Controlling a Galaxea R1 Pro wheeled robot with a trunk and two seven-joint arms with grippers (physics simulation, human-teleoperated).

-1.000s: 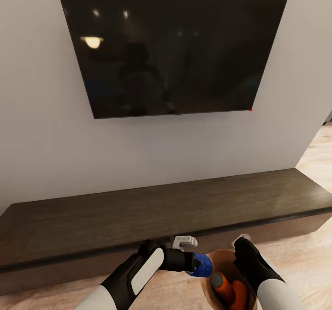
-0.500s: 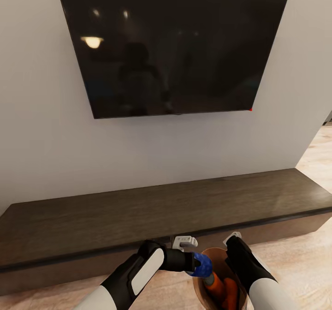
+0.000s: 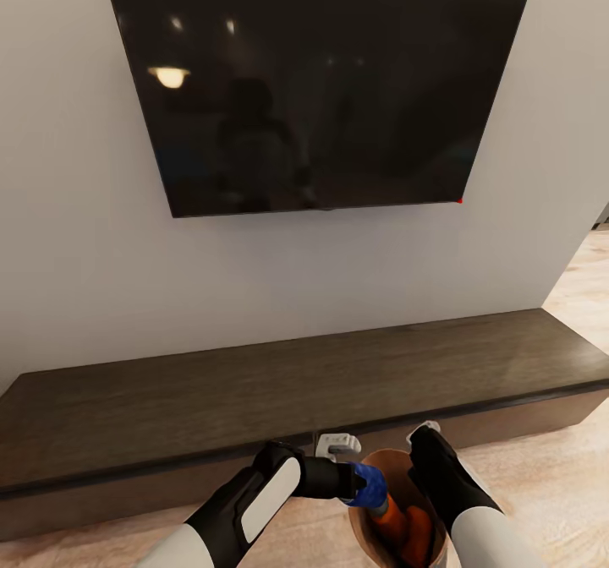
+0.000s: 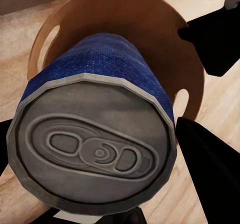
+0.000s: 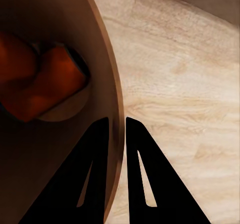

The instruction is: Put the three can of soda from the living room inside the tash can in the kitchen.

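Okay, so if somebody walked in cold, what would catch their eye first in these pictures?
Probably the big black TV on the wall above the long dark-wood cabinet. Then, low down in front, the left gripper holding a blue soda can over the bin, whose wall is pinched by the right gripper; orange cans lie inside.

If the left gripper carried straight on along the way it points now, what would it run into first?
Probably the tash can: in the left wrist view the left gripper, shut on the blue can, points into its tan inside. Depth to the orange cans inside is unclear.
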